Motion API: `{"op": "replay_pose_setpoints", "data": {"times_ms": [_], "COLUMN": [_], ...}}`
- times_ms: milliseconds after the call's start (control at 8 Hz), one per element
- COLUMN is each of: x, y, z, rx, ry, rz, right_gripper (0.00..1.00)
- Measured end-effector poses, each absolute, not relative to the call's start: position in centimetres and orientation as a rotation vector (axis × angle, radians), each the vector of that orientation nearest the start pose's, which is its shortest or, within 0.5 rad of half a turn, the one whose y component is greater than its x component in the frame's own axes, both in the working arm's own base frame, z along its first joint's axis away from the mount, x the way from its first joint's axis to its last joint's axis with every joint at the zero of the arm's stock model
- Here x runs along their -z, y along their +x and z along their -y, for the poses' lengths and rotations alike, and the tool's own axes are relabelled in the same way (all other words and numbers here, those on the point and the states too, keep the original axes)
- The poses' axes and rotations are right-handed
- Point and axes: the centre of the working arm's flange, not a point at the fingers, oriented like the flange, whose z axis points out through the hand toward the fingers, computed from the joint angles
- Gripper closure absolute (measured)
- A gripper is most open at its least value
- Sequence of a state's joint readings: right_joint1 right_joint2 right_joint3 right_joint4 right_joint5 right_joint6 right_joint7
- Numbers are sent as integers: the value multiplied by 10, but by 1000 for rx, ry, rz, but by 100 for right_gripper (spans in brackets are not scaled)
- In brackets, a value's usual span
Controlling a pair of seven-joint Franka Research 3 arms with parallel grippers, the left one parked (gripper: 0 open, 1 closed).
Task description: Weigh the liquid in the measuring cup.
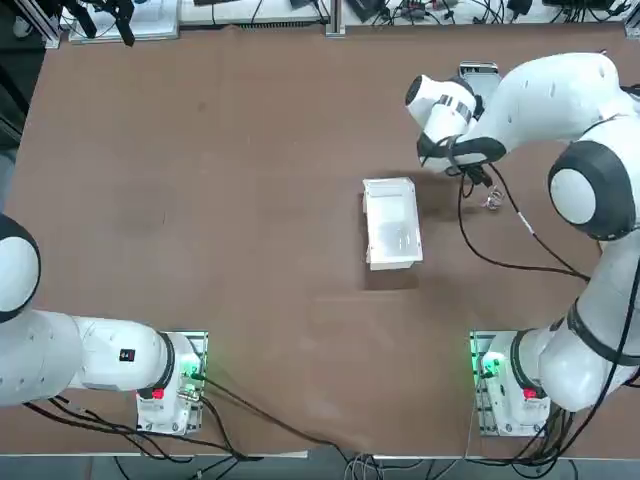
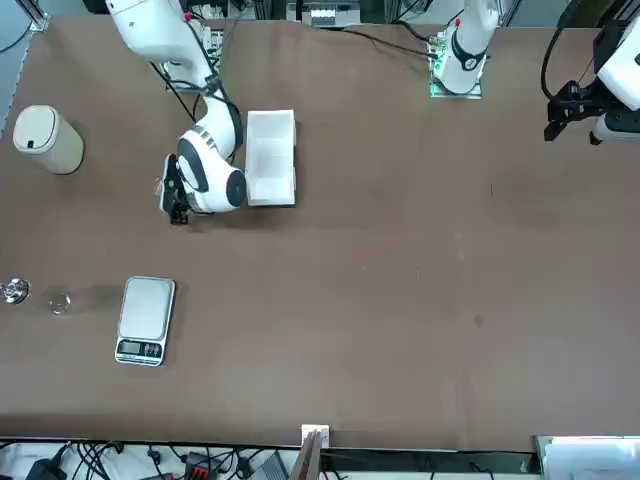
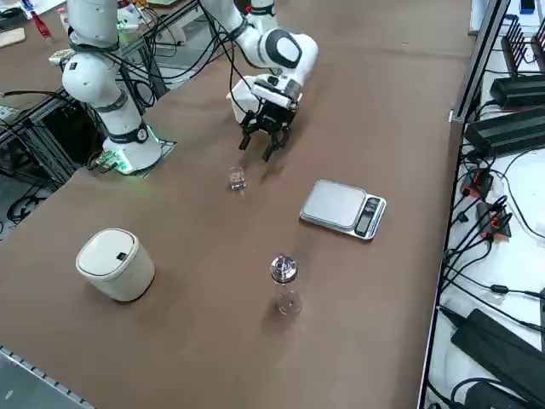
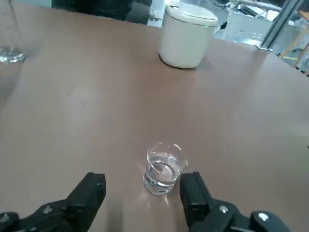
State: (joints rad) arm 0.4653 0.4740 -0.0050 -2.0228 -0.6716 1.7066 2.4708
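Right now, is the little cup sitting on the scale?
No, the cup stands on the table, apart from the scale.

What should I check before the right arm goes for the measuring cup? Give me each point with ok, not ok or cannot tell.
1. Right gripper open: ok, fingers apart with nothing between them.
2. Measuring cup upright on the table: ok.
3. Liquid in the cup: ok, some shows inside.
4. Cup centred between the fingers: not ok, it sits nearer one finger.
5. Kitchen scale plate bare: ok.
6. Scale switched on and zeroed: cannot tell, no reading is legible.
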Motion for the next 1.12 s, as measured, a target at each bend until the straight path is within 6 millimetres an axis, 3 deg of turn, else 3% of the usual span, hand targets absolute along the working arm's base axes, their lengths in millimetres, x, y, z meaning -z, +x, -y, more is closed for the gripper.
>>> {"op": "replay_pose_setpoints", "data": {"times_ms": [250, 750, 1125], "x": [-190, -156, -142], "y": [488, 476, 465], "z": [-175, -170, -163], "rx": [-643, -624, -644], "ry": [1512, 1489, 1466], "rz": [1678, 1625, 1597], "right_gripper": [5, 5, 4]}}
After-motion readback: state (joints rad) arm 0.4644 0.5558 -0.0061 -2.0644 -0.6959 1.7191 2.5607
